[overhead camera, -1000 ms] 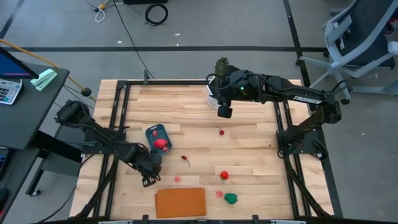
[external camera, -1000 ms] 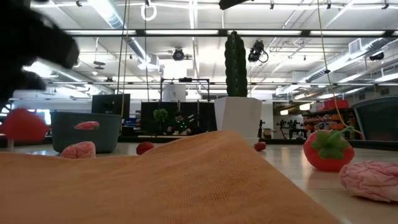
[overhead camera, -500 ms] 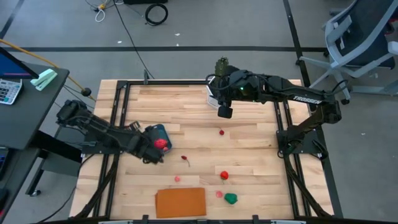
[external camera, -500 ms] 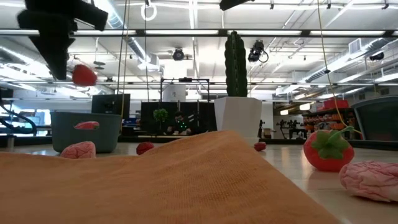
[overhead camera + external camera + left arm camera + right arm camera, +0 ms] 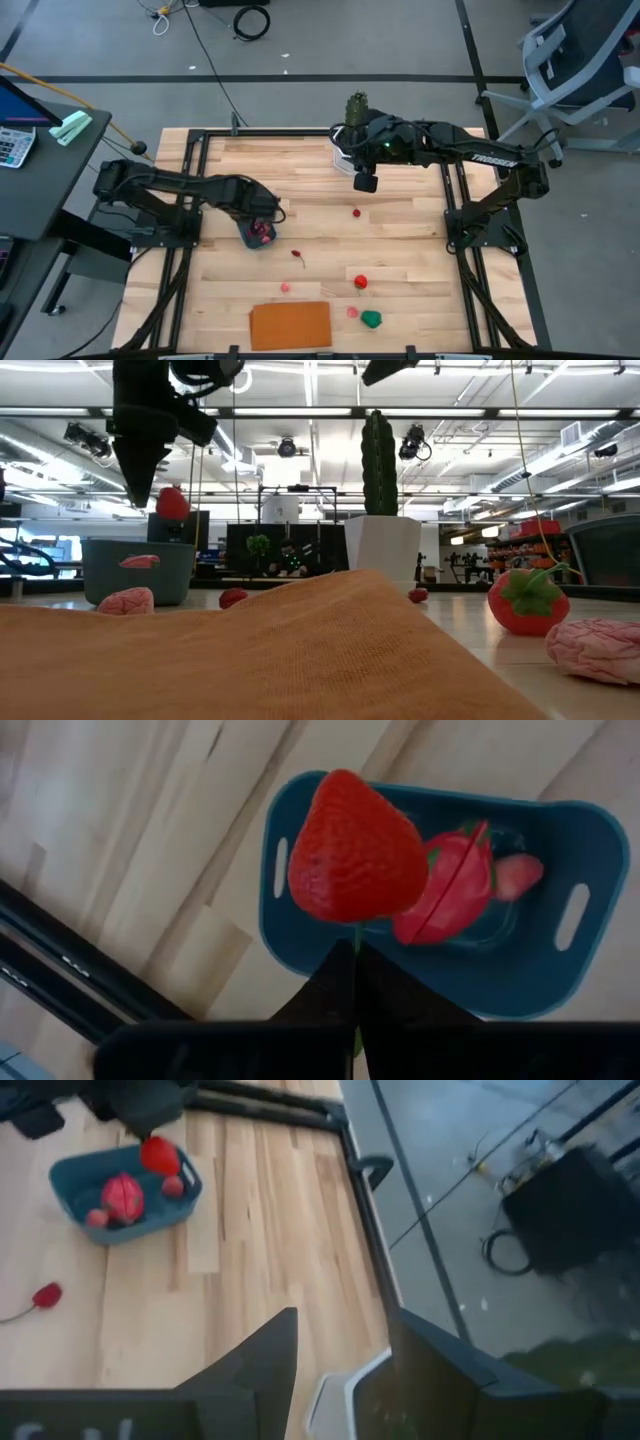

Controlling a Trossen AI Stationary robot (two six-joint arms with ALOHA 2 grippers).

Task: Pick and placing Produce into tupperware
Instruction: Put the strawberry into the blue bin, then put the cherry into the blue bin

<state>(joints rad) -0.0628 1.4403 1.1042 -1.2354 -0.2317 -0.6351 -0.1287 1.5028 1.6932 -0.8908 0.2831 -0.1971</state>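
Note:
A red toy strawberry (image 5: 355, 845) hangs above the teal tupperware (image 5: 560, 830) on the table's left half, with my left gripper (image 5: 355, 975) shut on its stem and pointing steeply down. In the low view the strawberry (image 5: 172, 503) hangs above the tupperware's rim (image 5: 138, 545). A larger red-pink piece (image 5: 450, 890) and a small pink one (image 5: 515, 875) lie inside the tupperware. My right gripper (image 5: 365, 182) waits open, high over the table's far middle, holding nothing. More produce lies on the wood: a small red piece (image 5: 356, 212), a stemmed red one (image 5: 297, 254), a strawberry (image 5: 361, 283), two pink pieces (image 5: 285, 288) and a green one (image 5: 371, 319). My left gripper pinches the strawberry's thin green stem (image 5: 356, 935) between its two shut fingertips. The fingers come from above, pointing down. The strawberry sits just beyond the tips, lifted clear, over the tupperware's end nearer the table's left edge.
A folded orange cloth (image 5: 290, 325) lies at the near edge. A tall green cactus (image 5: 357, 105) in a white pot (image 5: 340, 150) stands at the far middle, beside my right arm. Black frame rails (image 5: 190, 200) run along the table's left and right sides.
My left gripper has risen from near the orange cloth and swung toward the table's far edge, tipping to point more steeply down. It stayed shut. The strawberry has been lifted off the table and now hangs over the tupperware.

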